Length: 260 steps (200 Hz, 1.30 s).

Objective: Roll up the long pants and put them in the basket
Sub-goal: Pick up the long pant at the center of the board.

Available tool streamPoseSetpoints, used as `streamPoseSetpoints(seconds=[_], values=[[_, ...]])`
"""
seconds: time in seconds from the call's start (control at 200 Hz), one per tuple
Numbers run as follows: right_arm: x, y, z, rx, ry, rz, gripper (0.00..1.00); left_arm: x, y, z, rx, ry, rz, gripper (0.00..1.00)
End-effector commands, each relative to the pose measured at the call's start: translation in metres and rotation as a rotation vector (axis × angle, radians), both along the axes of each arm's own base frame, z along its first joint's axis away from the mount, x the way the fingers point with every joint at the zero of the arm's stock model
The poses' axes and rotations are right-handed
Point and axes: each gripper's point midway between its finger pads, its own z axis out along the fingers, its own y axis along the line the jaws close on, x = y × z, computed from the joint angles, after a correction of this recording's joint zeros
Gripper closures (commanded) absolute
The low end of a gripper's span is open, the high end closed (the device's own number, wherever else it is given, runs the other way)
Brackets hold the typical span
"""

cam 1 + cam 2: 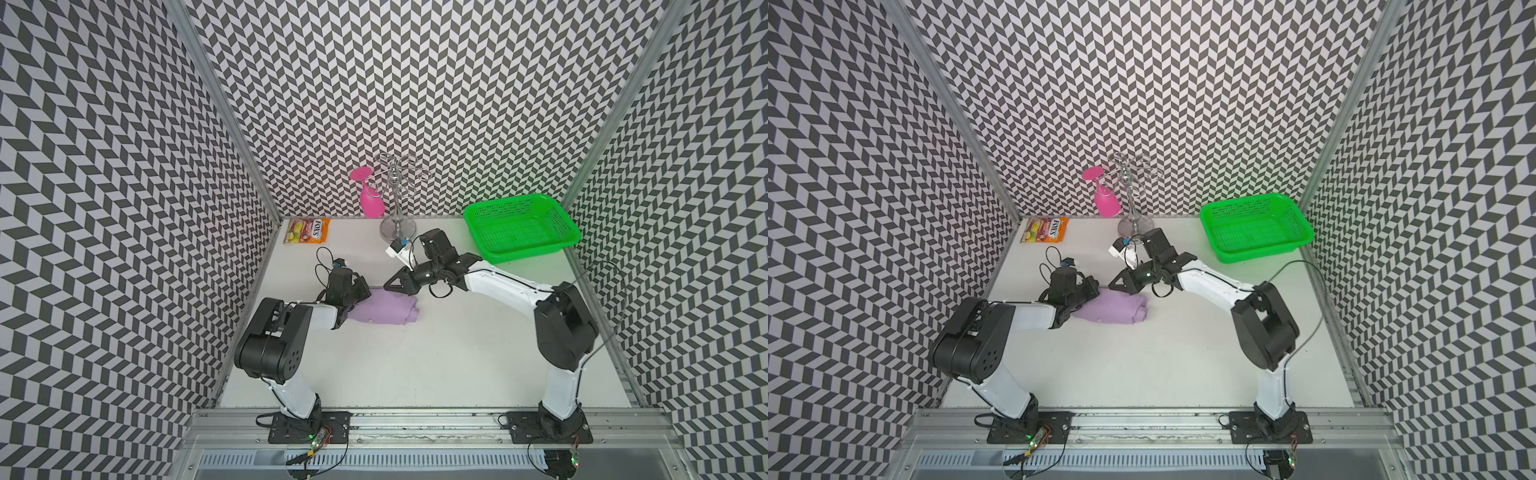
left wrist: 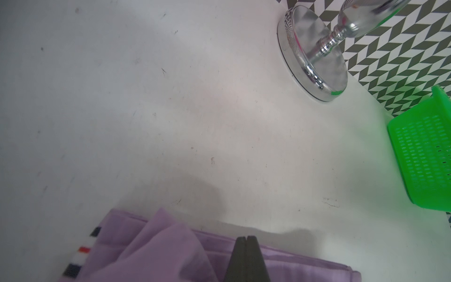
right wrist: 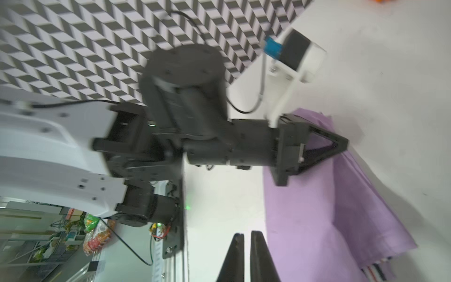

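The long pants (image 1: 384, 309) (image 1: 1115, 311) lie as a compact lilac bundle left of the table's middle. Their striped trim (image 2: 80, 251) (image 3: 375, 268) shows at one end. My left gripper (image 1: 368, 292) (image 1: 1098, 291) is shut, its tips (image 2: 247, 238) over the far-left part of the bundle, with nothing seen between them; the right wrist view shows the left gripper (image 3: 343, 144) resting on the cloth (image 3: 305, 207). My right gripper (image 1: 386, 286) (image 1: 1110, 286) hovers at the bundle's far edge. Its fingers (image 3: 246, 235) are almost together and hold nothing.
A green basket (image 1: 524, 252) (image 1: 1258, 251) (image 2: 424, 156) stands at the back right. A silver glass rack (image 1: 397, 226) (image 2: 314, 56) with a pink glass (image 1: 371, 199) hanging from it stands at the back middle. A candy bag (image 1: 307, 230) lies at the back left.
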Motion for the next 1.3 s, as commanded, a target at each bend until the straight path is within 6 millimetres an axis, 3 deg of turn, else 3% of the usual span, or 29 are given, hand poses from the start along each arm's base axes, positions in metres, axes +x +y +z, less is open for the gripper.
streamPoseSetpoints(seconds=[0.0,0.085,0.23,0.3,0.496,0.631,0.806,0.871,0.956,1.006,1.127,1.192,1.297], values=[[-0.008,0.013,0.015,0.139,-0.023,0.015,0.94,-0.027,0.020,-0.047,0.057,0.164,0.037,1.00],[-0.007,0.019,-0.013,0.106,0.048,0.036,0.96,-0.026,0.019,-0.046,0.051,0.162,0.033,1.00],[0.017,0.018,-0.066,0.017,0.066,-0.035,1.00,-0.026,0.020,-0.043,0.051,0.157,0.036,1.00],[0.026,0.008,-0.098,-0.040,0.084,-0.075,1.00,-0.026,0.021,-0.040,0.055,0.155,0.036,1.00],[0.024,-0.022,-0.190,-0.182,0.133,-0.168,1.00,-0.025,0.025,-0.033,0.056,0.141,0.046,1.00],[0.027,-0.040,-0.217,-0.224,0.137,-0.252,1.00,-0.026,0.031,-0.030,0.067,0.135,0.066,1.00],[0.034,-0.055,-0.230,-0.273,0.094,-0.308,1.00,-0.027,0.042,-0.032,0.069,0.142,0.098,1.00],[0.035,-0.057,-0.226,-0.288,0.061,-0.290,1.00,-0.028,0.041,-0.032,0.066,0.143,0.094,1.00],[0.036,-0.052,-0.189,-0.268,-0.068,-0.259,0.96,-0.028,0.041,-0.029,0.063,0.134,0.093,1.00],[0.037,-0.047,-0.159,-0.253,-0.175,-0.258,0.88,-0.026,0.040,-0.025,0.063,0.124,0.088,1.00],[0.024,-0.023,-0.101,-0.261,-0.430,-0.188,0.46,-0.024,0.039,-0.017,0.062,0.106,0.080,1.00],[0.017,-0.012,-0.086,-0.286,-0.542,-0.150,0.27,-0.024,0.038,-0.014,0.058,0.097,0.075,1.00],[0.011,0.004,-0.083,-0.325,-0.660,-0.074,0.09,-0.024,0.037,-0.013,0.059,0.094,0.068,1.00]])
